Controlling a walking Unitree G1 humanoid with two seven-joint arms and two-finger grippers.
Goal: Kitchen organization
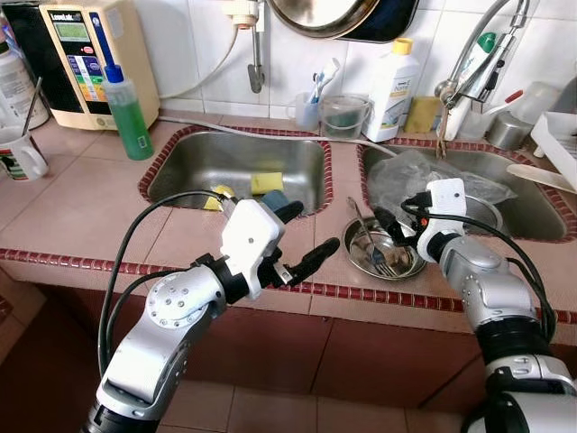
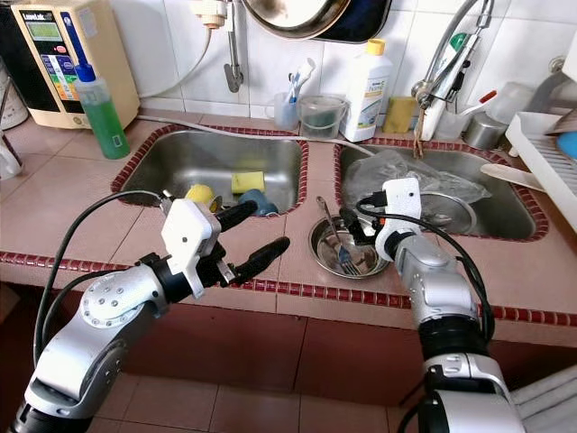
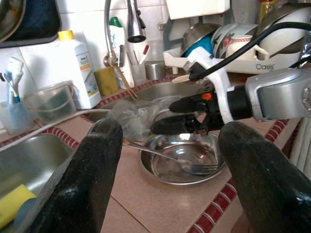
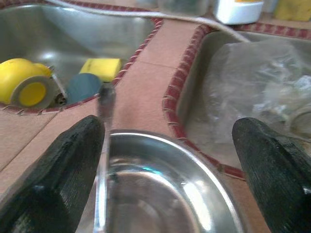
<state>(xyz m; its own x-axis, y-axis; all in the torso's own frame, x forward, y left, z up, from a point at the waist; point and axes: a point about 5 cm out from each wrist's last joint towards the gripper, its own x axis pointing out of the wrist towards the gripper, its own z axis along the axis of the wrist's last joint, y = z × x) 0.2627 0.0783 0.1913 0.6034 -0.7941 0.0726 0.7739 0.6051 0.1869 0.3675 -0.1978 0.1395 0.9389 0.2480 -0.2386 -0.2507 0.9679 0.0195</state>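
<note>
Left eye view: left gripper [image 1: 305, 236] hovers over the near counter edge in front of the left sink [image 1: 236, 162], fingers spread wide, gripping nothing; a yellow sponge [image 1: 267, 182] lies in that sink. Right of it, on the tiled strip between the two sinks, sits a steel bowl [image 1: 384, 250] with a fork [image 1: 380, 261] in it. Right gripper [image 1: 389, 224] is at the bowl's far-right rim, fingers wide apart and empty, with the right sink [image 1: 527, 203] holding a crumpled plastic bag [image 1: 424, 173].
</note>
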